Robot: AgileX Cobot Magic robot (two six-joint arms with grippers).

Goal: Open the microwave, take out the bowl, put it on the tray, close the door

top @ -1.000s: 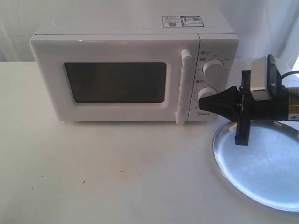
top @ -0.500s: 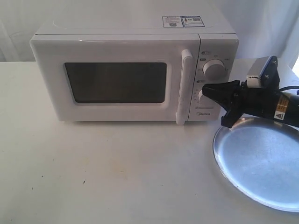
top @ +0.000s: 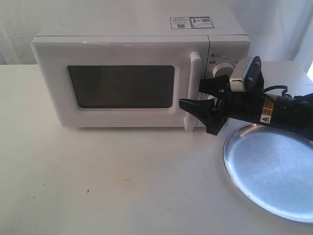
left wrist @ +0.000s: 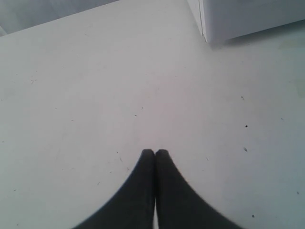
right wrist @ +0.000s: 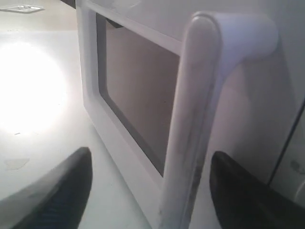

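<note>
The white microwave [top: 122, 49] stands at the back of the table with its door [top: 54, 88] closed and the window dark. No bowl shows in any view. My right gripper [top: 190, 94] is open, and the door's vertical white handle [top: 194, 73] stands between its fingers. In the right wrist view the handle [right wrist: 190, 133] passes between the two black fingers [right wrist: 62, 191] without visibly touching either. The silver tray [top: 274, 171] lies at the front right, under the right arm. My left gripper [left wrist: 155, 151] is shut on nothing, above bare table, near a corner of the microwave [left wrist: 248, 19].
The white table [top: 122, 181] spreads in front of the microwave. Two round dials [top: 222, 71] sit right of the handle, partly behind the right gripper. A white cloth backdrop hangs behind. The left arm is outside the exterior view.
My right gripper has moved left from in front of the dials to the door handle, turning and opening its fingers around it. The door stays closed.
</note>
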